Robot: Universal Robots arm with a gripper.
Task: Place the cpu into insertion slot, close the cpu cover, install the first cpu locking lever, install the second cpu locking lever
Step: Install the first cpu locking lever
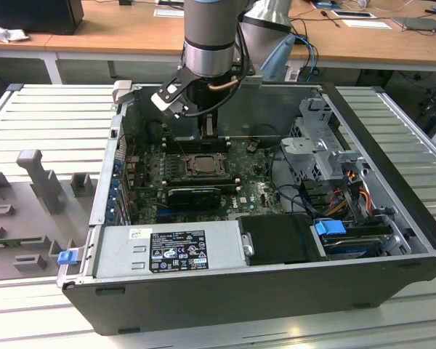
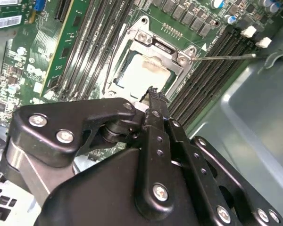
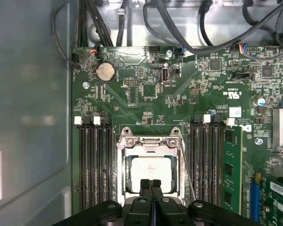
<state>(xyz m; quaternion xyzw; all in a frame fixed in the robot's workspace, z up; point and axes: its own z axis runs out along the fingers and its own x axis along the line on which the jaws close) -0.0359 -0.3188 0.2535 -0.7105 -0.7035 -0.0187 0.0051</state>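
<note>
In the exterior view the arm hangs into the open case (image 1: 225,305), with the claw (image 1: 209,137) just above the slot (image 1: 183,171). The air over the slot is free as far as the case walls, and the cpu can be seen lying in the slot here. In the second wrist view the claw's fingers are pressed together with nothing between them. Their tip is just beside the slot's near edge, which the claw's body hides. The pale cpu (image 2: 141,75) lies in the slot, framed by the cover (image 2: 162,46) lying flat over it. A thin lever (image 2: 226,57) runs from a slot corner out across the memory slots (image 2: 205,80); whether it is latched I cannot tell. In the first wrist view memory slots crowd the slot on two sides, and the closed fingertips cover the cpu's near edge.
</note>
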